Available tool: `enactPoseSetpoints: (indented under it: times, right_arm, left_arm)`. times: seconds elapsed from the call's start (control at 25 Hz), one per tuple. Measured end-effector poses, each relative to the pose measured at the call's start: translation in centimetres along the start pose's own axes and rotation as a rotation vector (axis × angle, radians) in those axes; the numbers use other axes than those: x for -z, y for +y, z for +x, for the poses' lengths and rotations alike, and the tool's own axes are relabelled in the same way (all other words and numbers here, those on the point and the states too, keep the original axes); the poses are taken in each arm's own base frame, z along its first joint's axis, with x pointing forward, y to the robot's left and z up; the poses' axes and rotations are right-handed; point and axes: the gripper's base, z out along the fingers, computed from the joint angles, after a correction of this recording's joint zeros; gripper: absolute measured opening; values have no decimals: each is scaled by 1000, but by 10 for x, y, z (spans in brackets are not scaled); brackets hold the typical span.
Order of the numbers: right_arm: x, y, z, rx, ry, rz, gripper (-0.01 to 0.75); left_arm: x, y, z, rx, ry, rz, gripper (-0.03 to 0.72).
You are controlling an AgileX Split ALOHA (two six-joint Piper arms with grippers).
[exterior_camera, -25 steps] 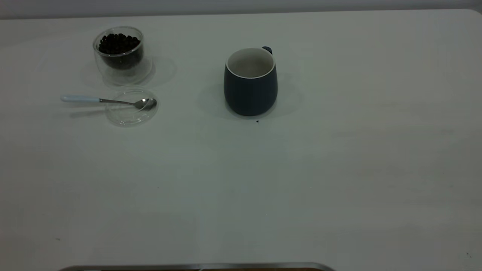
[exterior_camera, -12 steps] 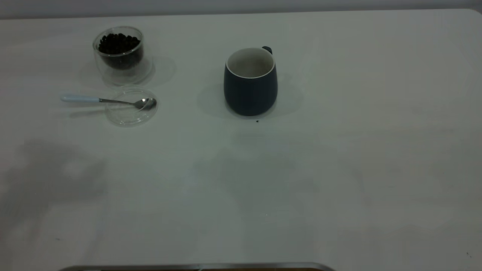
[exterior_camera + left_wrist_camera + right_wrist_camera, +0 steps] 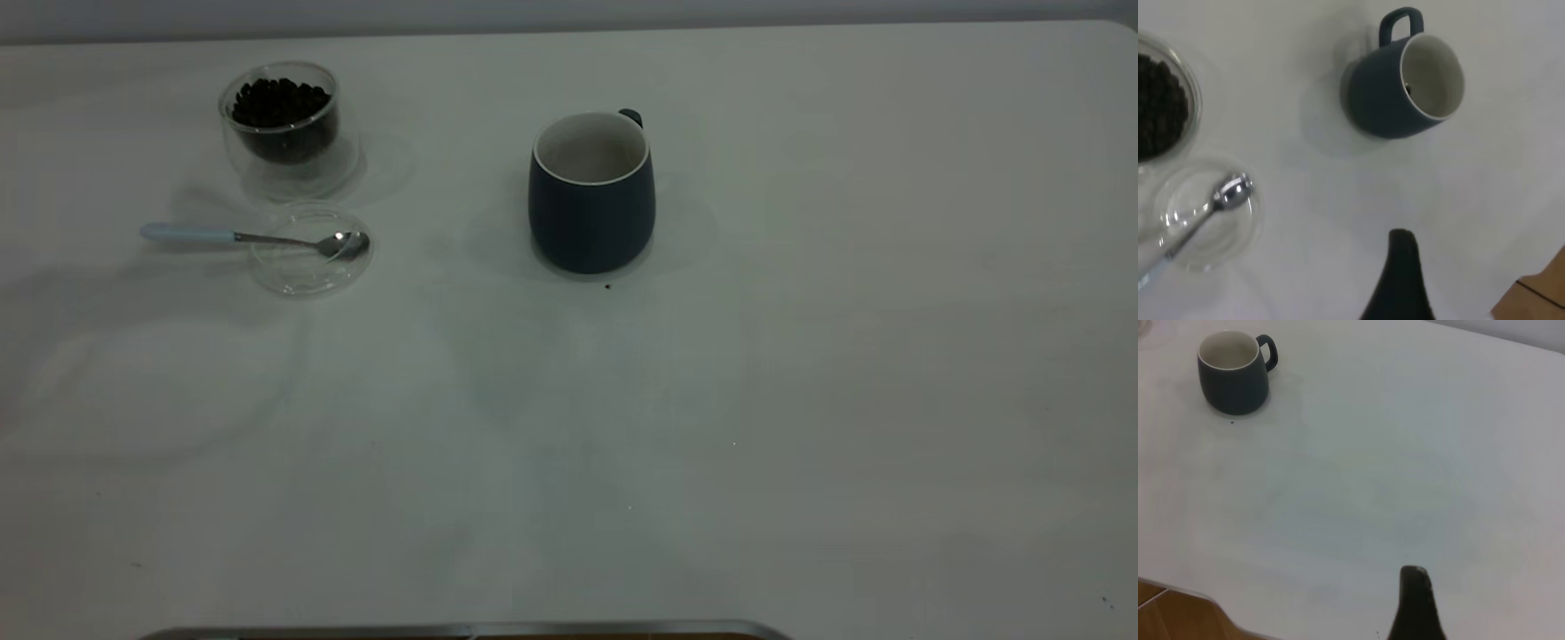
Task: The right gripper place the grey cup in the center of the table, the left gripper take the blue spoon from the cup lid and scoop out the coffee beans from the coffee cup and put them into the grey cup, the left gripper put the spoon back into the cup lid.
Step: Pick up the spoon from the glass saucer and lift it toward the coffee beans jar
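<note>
Nearest you, along the front edge of the white worktop (image 3: 800, 427), a thin metal strip (image 3: 462, 629) shows, and neither arm appears in the exterior view. In the left wrist view only one dark finger of the left claw (image 3: 1401, 280) juts in, above bare worktop and apart from everything, so you cannot tell whether it is wide or narrow. The right claw (image 3: 1417, 607) likewise shows just one dark finger, over open worktop well apart from the mug, and its state cannot be told either. Farther back, a tiny dark speck (image 3: 608, 286) lies just in front of the grey cup (image 3: 592, 197), which stands upright near the middle of the worktop's width with its handle turned to the far side. To your left the cup lid (image 3: 309, 251) lies flat, the blue spoon (image 3: 253, 237) resting with its metal bowl in the lid and its pale handle sticking out leftward. Just behind the lid stands the coffee cup (image 3: 286, 133), upright and holding the coffee beans (image 3: 279, 101)
</note>
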Motion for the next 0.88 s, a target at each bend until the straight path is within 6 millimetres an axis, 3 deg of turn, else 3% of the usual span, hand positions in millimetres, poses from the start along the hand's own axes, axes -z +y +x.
enactPoseSetpoints:
  times: [0.2,0.48,0.68,0.88]
  right_arm:
    - [0,0,0,0,0,0,590]
    - [0,0,0,0,0,0,590]
    - [0,0,0,0,0,0,590]
    - [0,0,0,1,1,0,590]
  left_arm:
    - [14,40,11,29,-38,78,708]
    - [43,107,52,224,-52,109,708]
    - [28,141,76,333,-44,144,708]
    - [-5,177,97,426,-8,195,708]
